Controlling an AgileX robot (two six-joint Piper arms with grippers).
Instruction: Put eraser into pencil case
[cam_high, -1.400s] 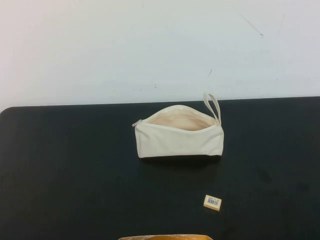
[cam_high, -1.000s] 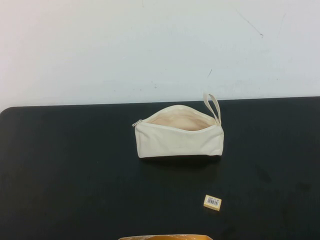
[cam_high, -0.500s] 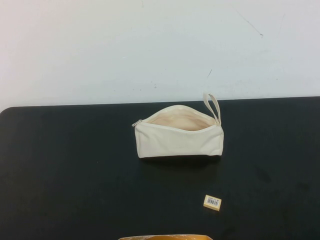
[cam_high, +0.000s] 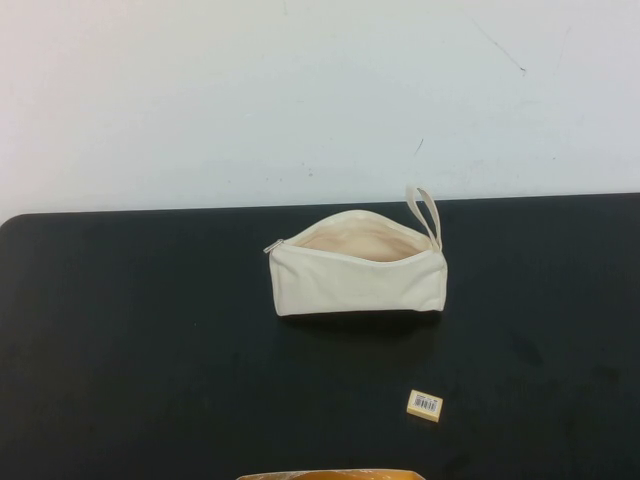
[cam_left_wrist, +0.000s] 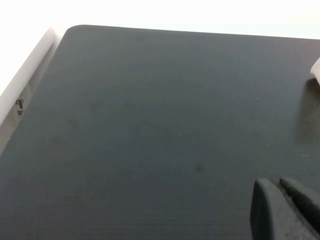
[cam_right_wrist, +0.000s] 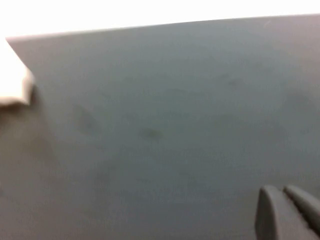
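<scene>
Nothing has shifted across the last second or so, operator: you have a frozen table (cam_high: 120, 340) and a task not yet begun. Eraser (cam_high: 425, 405) lies flat, barcode label up, down at the five o'clock side of the black mat, well apart from the pencil case (cam_high: 358, 280), which sits mid-table with its mouth gaping upward, zipper pull (cam_high: 271, 246) at nine o'clock, loop strap (cam_high: 425, 213) at one o'clock. Neither arm shows from above. Your left gripper (cam_left_wrist: 282, 212) hangs over bare mat on the left side, its dark fingers pressed together, pinching nothing; a corner of the pouch peeks in at the frame's edge. Your right gripper (cam_right_wrist: 285, 212) looks the same over the right side, fingers together and empty. My read: the right arm is nearer, so the opening reach for that eraser falls to it.
</scene>
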